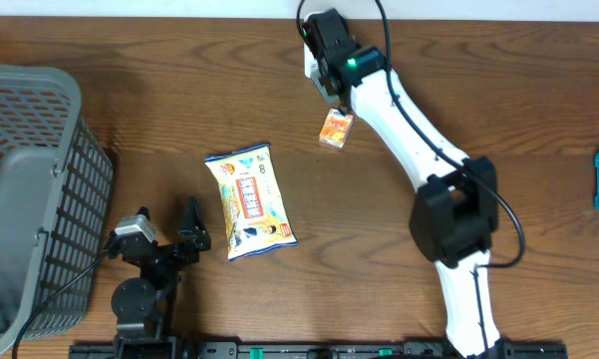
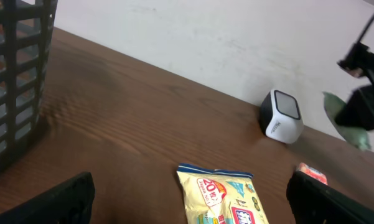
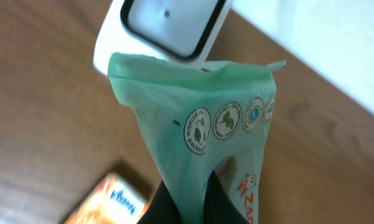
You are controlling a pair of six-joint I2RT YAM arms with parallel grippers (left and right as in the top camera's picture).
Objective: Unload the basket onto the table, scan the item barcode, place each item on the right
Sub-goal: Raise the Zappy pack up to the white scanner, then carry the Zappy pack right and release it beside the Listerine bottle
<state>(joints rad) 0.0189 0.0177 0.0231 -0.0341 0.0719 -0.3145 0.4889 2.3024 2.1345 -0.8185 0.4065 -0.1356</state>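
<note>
One wooden table (image 1: 159,120), scanner (image 2: 281,116), white wall (image 2: 236,37)

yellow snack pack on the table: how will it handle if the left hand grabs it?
Likely floppy and light: the yellow snack pack is a thin flat film pouch, so it may sag from a pinch. Its glossy film looks slippery; the open left hand might nudge it first.

Overhead looks straight down on the counter (image 1: 179,100); left wrist skims low, facing far; both wrists share the scanner (image 2: 281,116), right closest.
</note>
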